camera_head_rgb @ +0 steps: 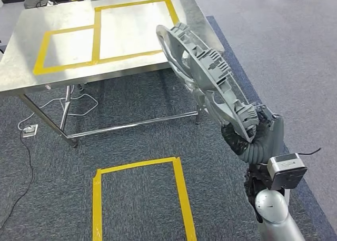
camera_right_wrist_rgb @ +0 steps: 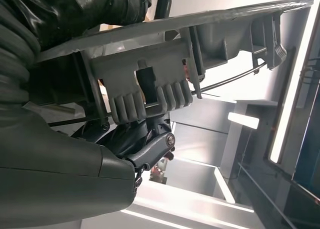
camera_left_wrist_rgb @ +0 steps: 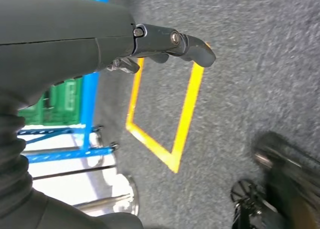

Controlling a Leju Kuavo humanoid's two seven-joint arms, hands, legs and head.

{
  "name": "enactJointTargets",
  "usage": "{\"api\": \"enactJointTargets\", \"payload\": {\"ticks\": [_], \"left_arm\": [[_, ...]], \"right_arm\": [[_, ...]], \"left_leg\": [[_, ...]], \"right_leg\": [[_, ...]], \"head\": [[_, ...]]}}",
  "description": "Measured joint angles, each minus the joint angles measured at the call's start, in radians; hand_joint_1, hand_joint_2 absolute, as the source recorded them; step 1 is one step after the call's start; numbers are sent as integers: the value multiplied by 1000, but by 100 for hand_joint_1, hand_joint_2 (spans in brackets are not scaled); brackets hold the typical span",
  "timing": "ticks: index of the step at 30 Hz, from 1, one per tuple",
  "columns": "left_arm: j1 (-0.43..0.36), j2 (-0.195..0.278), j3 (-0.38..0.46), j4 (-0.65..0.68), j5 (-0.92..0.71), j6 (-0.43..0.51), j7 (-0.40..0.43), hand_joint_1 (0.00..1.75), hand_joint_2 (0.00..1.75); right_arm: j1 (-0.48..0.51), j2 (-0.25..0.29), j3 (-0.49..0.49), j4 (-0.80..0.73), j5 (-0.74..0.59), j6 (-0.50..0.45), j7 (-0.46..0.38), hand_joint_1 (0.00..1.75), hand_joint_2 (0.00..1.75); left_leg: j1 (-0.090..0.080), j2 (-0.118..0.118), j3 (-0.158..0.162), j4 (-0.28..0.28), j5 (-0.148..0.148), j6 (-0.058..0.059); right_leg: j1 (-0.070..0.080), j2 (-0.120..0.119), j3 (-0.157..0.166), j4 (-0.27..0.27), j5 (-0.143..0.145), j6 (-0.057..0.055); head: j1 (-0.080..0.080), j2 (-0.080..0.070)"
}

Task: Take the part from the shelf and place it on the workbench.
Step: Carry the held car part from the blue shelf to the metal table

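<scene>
A large grey cast part [camera_head_rgb: 206, 75], long and ribbed, is held up in the air by my right hand [camera_head_rgb: 248, 130], which grips its near end. Its far end reaches over the right front corner of the steel workbench [camera_head_rgb: 23, 62]. In the right wrist view the part's ribbed underside [camera_right_wrist_rgb: 151, 84] lies across my right hand [camera_right_wrist_rgb: 143, 144], whose fingers wrap it from below. My left hand [camera_left_wrist_rgb: 151, 44] hangs over the carpet with its fingers stretched out and nothing in them.
The workbench top carries two yellow tape rectangles [camera_head_rgb: 131, 28]. A yellow tape rectangle [camera_head_rgb: 139, 199] marks the grey carpet in front of it. Cables and a power strip [camera_head_rgb: 29, 129] lie under the bench. A blue shelf frame [camera_left_wrist_rgb: 75, 139] stands behind my left hand.
</scene>
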Motion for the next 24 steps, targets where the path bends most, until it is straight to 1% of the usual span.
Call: {"api": "enactJointTargets", "payload": {"ticks": [1,2,3,4,5,6,7,8,9,10,11,12,13,14,15,16,17,18,19,20,21,22,24], "left_arm": [[1,-1,0,2,1,1,1,0,175],[3,-2,0,4,1,2,1,0,175],[4,-3,0,6,1,3,2,0,175],[5,-4,0,8,1,3,2,0,175],[8,-4,0,12,2,4,2,0,175],[10,-5,0,16,2,5,2,0,175],[11,-5,0,19,2,6,2,0,175],[10,-7,-1,21,2,6,2,0,175],[6,-8,-1,22,2,5,2,0,175],[1,-9,-1,22,2,4,1,0,175],[-3,-9,-1,22,2,4,-2,0,175],[-7,-10,-1,23,2,3,-5,0,175],[-9,-11,-1,23,3,3,-9,0,175],[-9,-13,-2,23,3,2,-12,0,175],[-9,-14,-3,24,3,2,-17,0,175],[-7,-16,-5,24,4,2,-22,0,175],[-6,-18,-8,24,4,2,-27,0,175],[-4,-19,-11,25,4,2,-31,0,175],[-2,-19,-14,25,4,1,-34,0,175],[0,-20,-16,25,4,0,-35,0,175],[2,-20,-19,26,4,-2,-36,0,175],[3,-20,-21,27,4,-4,-37,0,175],[3,-20,-24,28,5,-6,-37,0,175]], "right_arm": [[4,0,-2,-3,1,-2,0,175,175],[8,0,-4,-5,1,-3,0,175,175],[11,0,-6,-6,2,-3,0,175,175],[13,0,-7,-7,2,-4,0,175,175],[15,-1,-9,-8,2,-5,-1,175,175],[17,-1,-12,-9,1,-7,-2,175,175],[18,-2,-15,-11,1,-8,-3,175,175],[19,-2,-18,-14,0,-9,-3,175,175],[19,-2,-21,-17,1,-10,-4,175,175],[19,-2,-24,-21,2,-10,-4,175,175],[17,-2,-25,-23,4,-10,-6,175,175],[16,-2,-27,-25,5,-10,-8,175,175],[15,-2,-28,-26,6,-9,-10,175,175],[16,-2,-29,-26,6,-9,-12,175,175],[19,-2,-29,-26,7,-9,-13,175,175],[23,-2,-30,-25,8,-8,-13,175,175],[26,-2,-30,-25,8,-7,-12,175,175],[29,-2,-32,-24,9,-7,-12,175,175],[32,-2,-33,-24,9,-6,-12,175,175],[34,-3,-35,-23,9,-5,-12,175,175],[35,-3,-36,-23,7,-4,-12,175,175],[36,-2,-37,-22,5,-3,-11,175,175],[37,-2,-37,-22,-1,1,-9,175,175]], "left_leg": [[-1,0,-20,-10,-46,4],[-4,0,-33,-38,-70,10],[-7,0,-40,-83,-49,20],[-13,-2,-45,-139,34,32],[-19,-4,-50,-182,124,43],[-26,-4,-51,-207,203,51],[-32,-5,-52,-213,250,58],[-36,-5,-51,-203,244,62],[-36,-3,-44,-202,232,65],[-35,-5,-37,-206,222,70],[-33,-6,-27,-216,214,75],[-30,-6,-16,-225,208,79],[-29,-6,-7,-231,201,81],[-29,-6,2,-234,193,84],[-29,-7,11,-236,185,84],[-28,-10,21,-236,176,83],[-28,-13,32,-236,167,82],[-27,-17,43,-236,158,79],[-26,-20,53,-236,150,76],[-27,-23,59,-235,144,72],[-28,-25,62,-234,140,69],[-29,-27,62,-233,139,67],[-32,-28,62,-233,138,67]], "right_leg": [[2,2,29,-9,-15,2],[4,3,59,-16,-32,3],[7,4,90,-22,-51,4],[8,5,115,-25,-71,4],[12,7,136,-24,-92,7],[13,10,147,-21,-113,13],[12,12,153,-19,-129,21],[11,14,162,-22,-142,32],[8,12,170,-31,-153,39],[6,10,176,-30,-161,43],[7,8,168,-8,-174,47],[7,6,140,40,-192,49],[8,6,90,112,-212,52],[9,6,30,190,-229,56],[9,6,-27,251,-231,59],[8,6,-72,279,-212,61],[8,6,-99,269,-168,62],[8,6,-110,224,-107,60],[9,5,-111,170,-50,56],[11,5,-105,124,-6,51],[12,5,-96,89,16,45],[13,6,-86,69,16,41],[13,9,-70,45,4,36]], "head": [[-1,0],[-2,0],[-4,0],[-6,0],[-5,0],[-5,0],[-4,0],[-3,0],[-4,0],[-3,0],[-1,0],[1,0],[2,0],[2,0],[2,0],[2,0],[2,0],[3,0],[2,0],[2,0],[1,0],[0,0],[-3,0]]}}
